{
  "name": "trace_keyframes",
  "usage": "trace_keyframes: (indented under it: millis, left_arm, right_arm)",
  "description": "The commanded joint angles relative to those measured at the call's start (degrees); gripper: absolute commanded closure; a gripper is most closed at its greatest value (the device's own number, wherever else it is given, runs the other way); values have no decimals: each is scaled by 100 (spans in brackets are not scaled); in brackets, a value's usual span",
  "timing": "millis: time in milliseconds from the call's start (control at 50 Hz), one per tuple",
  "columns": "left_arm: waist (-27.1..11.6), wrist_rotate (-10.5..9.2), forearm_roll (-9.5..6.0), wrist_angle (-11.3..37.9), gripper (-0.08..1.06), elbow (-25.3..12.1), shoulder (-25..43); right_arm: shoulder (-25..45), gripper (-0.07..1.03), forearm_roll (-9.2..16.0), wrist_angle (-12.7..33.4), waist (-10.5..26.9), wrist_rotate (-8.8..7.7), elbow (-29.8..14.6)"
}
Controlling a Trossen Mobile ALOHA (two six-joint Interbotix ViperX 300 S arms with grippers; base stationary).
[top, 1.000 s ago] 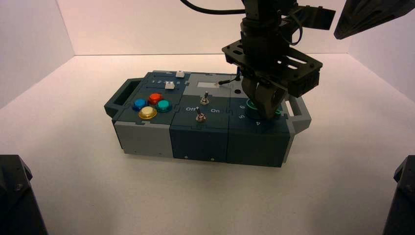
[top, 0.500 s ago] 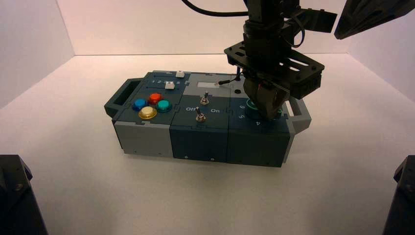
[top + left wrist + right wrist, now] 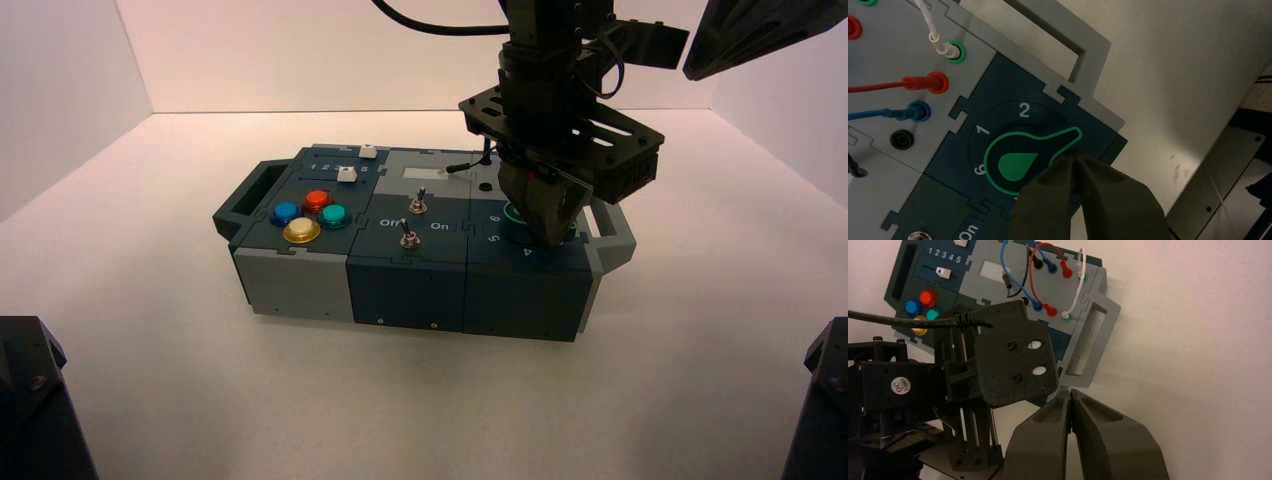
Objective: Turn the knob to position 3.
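From above I see my left gripper (image 3: pixel 545 232) down on the knob (image 3: pixel 517 213) at the box's (image 3: pixel 400 275) right end, while its wrist view shows closed fingers (image 3: pixel 1048 200) beside the pointer's tip, past 2; the right gripper (image 3: pixel 1071 405) hangs pinched shut, well off.

We see the box (image 3: pixel 300 282) standing mid-table (image 3: pixel 150 380), turned slightly; four push-buttons (image 3: pixel 308 217) cluster near its left end, with two sliders (image 3: pixel 356 163) behind them toward the rear edge; two toggle switches (image 3: pixel 413 220) stand one behind the other at the middle; the knob (image 3: pixel 1020 162) sits at the right end, near the front edge, beside the right handle (image 3: pixel 612 232); the left gripper (image 3: pixel 545 222) is down on the knob; the wires (image 3: pixel 1048 280) run across the rear right part; the right gripper (image 3: pixel 1070 405) hangs above, beyond the box's right end.
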Motion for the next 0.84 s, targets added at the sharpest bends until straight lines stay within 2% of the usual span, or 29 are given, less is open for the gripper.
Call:
trace_keyframes:
  millis: [20,320,680,840]
  left_arm:
    - [-18,-9,-44,-18,101,70,-343]
    - [-18,-79,-44,-26,101,615,-958]
    - [9,-229,-35,-44,101,976,-1292]
    - [26,-229,-26,-97,101,1107,-1415]
  right_arm:
    - [-9,99,26,-35,9,-18,-202]
    - [-26,99,18,-35,9,-62,-211]
    - [-62,98,18,-9,9,-132,-229]
    - [-79,98,18,-9,9,-132,-229]
